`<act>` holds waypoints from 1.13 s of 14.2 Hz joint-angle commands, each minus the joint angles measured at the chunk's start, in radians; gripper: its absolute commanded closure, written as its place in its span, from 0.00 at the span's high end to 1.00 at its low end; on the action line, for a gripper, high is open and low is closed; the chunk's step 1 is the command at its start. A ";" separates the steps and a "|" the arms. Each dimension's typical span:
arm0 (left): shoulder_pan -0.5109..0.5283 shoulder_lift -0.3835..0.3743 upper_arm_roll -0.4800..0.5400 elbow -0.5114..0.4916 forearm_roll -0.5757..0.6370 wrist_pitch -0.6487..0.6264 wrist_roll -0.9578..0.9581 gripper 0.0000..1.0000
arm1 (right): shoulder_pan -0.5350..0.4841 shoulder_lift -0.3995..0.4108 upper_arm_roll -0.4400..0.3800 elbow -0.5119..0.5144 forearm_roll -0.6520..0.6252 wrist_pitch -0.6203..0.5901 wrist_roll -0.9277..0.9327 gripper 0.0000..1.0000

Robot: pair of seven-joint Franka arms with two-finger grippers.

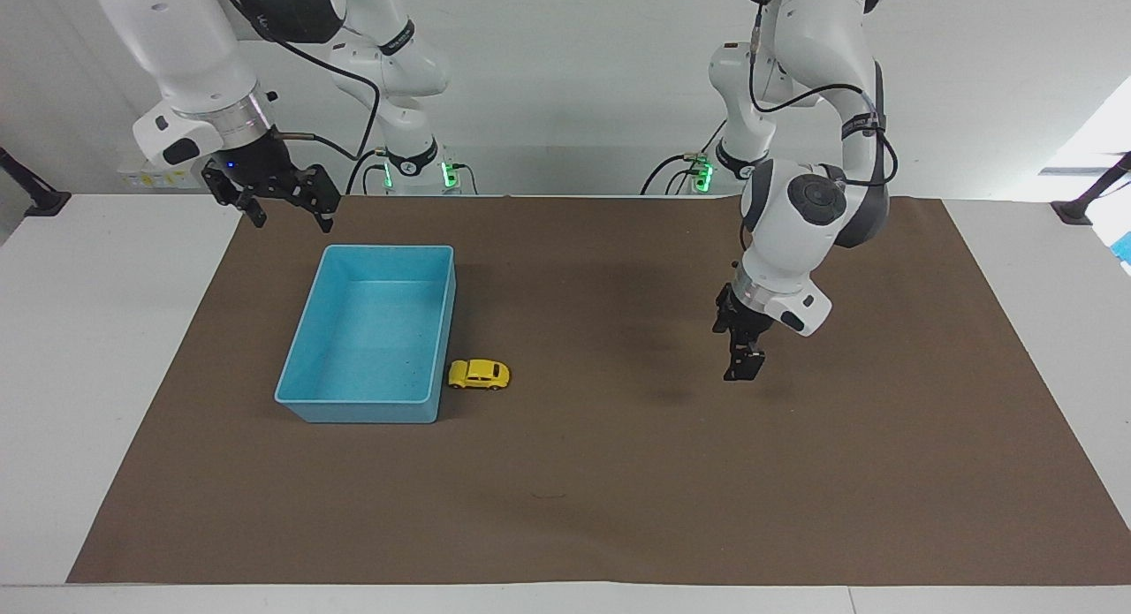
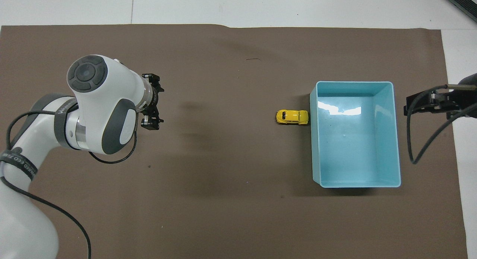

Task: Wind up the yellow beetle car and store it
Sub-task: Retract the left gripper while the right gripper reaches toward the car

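Note:
The yellow beetle car [image 1: 478,375] [image 2: 292,117] stands on its wheels on the brown mat, outside the light blue bin [image 1: 358,412] [image 2: 356,183]. Its nose is right up against the bin wall that faces the left arm's end of the table. My left gripper [image 1: 740,367] [image 2: 155,102] hangs open and empty a little above the mat, well apart from the car toward the left arm's end. My right gripper [image 1: 274,194] [image 2: 421,104] waits open and empty in the air beside the bin, at the right arm's end. Nothing lies in the bin.
The brown mat [image 1: 618,490] covers most of the white table. Only the bin and the car rest on it.

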 commanded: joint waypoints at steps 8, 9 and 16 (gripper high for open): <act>0.064 -0.095 -0.009 0.049 0.067 -0.068 0.354 1.00 | -0.014 -0.009 0.009 -0.008 0.004 0.000 -0.021 1.00; 0.080 -0.105 -0.011 0.049 0.066 -0.083 0.432 1.00 | -0.012 -0.012 0.009 -0.011 0.004 -0.017 -0.021 1.00; 0.137 -0.153 -0.009 0.042 0.061 -0.201 0.939 1.00 | -0.005 0.008 0.014 0.004 -0.002 -0.007 -0.031 1.00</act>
